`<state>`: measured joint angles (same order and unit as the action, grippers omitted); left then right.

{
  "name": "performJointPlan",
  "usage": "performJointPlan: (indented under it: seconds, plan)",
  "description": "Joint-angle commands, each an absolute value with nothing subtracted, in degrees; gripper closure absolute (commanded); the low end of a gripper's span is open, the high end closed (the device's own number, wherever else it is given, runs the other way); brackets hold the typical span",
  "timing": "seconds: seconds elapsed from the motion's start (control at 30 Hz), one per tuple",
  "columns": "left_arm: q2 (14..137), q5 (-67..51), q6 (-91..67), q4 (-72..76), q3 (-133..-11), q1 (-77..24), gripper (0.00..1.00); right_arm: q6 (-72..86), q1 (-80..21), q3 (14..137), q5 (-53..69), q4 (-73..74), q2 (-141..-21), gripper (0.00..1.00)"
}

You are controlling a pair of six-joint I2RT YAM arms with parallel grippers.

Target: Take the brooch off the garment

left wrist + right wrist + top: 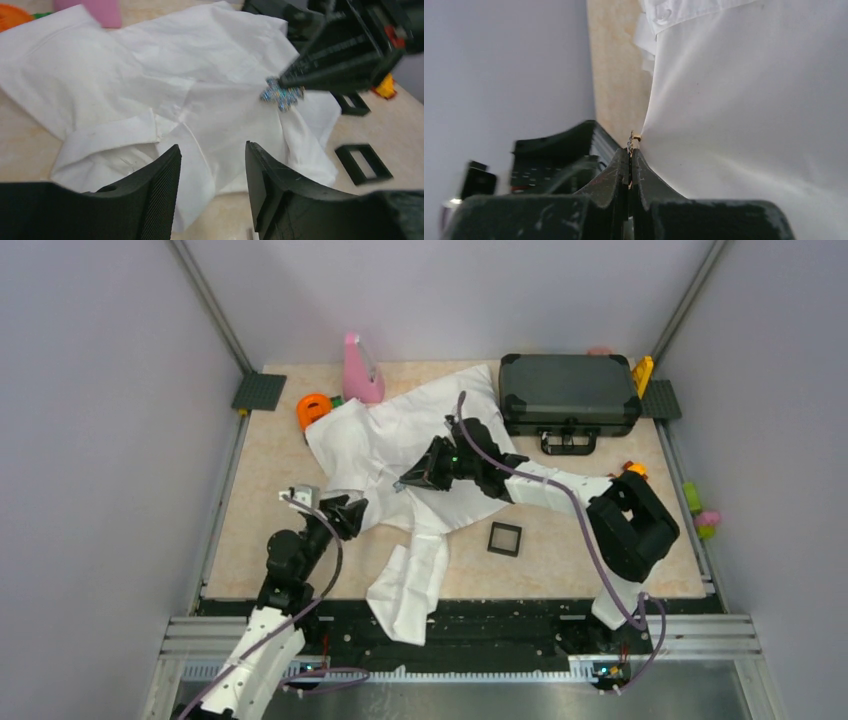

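Observation:
The white garment (400,445) lies spread across the middle of the table, one sleeve hanging over the near edge. The brooch (281,94), small and glittery silver with a gold pin, sits on the cloth. My right gripper (405,481) is shut on the brooch (631,141), and the cloth (744,100) is drawn into a peak at the pin. My left gripper (350,512) is open and empty, well above the table by the garment's near left edge (125,140), with its fingers (160,190) apart in the air.
A black case (568,390) stands at the back right. A pink bottle (361,370) and an orange object (313,410) are at the back left. A black square tray (504,538) lies right of the sleeve. An orange-yellow toy car (633,470) sits by the right arm.

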<state>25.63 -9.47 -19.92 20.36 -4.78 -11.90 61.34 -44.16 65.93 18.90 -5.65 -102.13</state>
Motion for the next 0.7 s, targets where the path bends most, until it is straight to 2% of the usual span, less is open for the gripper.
performJointPlan:
  seconds: [0.0, 0.27, 0.67]
  plan:
    - [27.59, -31.12, -8.25, 47.6, 1.9, -13.29, 0.46, 80.23, -41.99, 63.34, 24.43, -9.24, -96.35, 1.0]
    - [34.18, -31.78, 9.74, 45.83, -3.54, -19.52, 0.44, 90.77, -40.96, 61.37, 30.28, -10.61, -95.08, 1.0]
    - [46.99, -33.54, 29.59, 47.54, -9.54, -24.68, 0.55, 92.36, -40.96, 60.63, 31.69, -9.83, -94.05, 1.0]
